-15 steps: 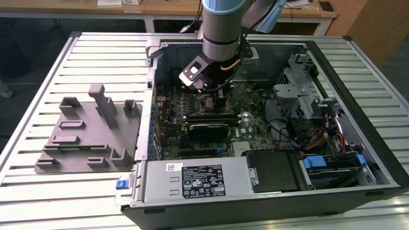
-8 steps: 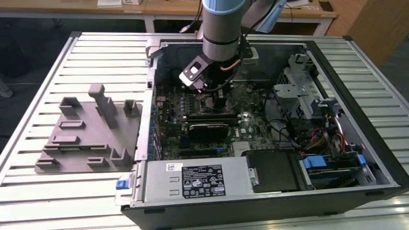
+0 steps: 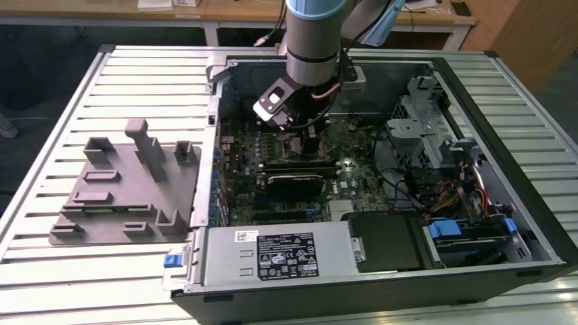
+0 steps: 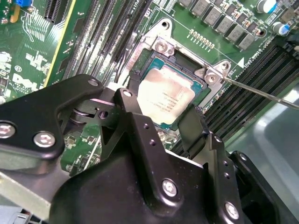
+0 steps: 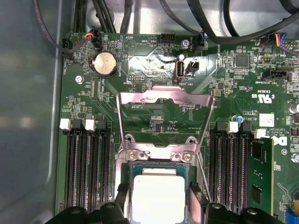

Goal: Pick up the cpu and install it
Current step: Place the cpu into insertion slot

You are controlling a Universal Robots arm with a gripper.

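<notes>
I see in the exterior view a pale slatted table [image 3: 99, 271] filling most of the frame, light wooden desk [image 3: 235, 10] along the top edge, dark floor [image 3: 45, 74] upper left, wooden panel [image 3: 532, 40] upper right.

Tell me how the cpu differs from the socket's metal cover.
The cpu is a solid square; the cover is an open frame with the board showing through it. The cpu lies flat; the cover is swung open, clear of the cpu. Both are shiny silver metal.
</notes>
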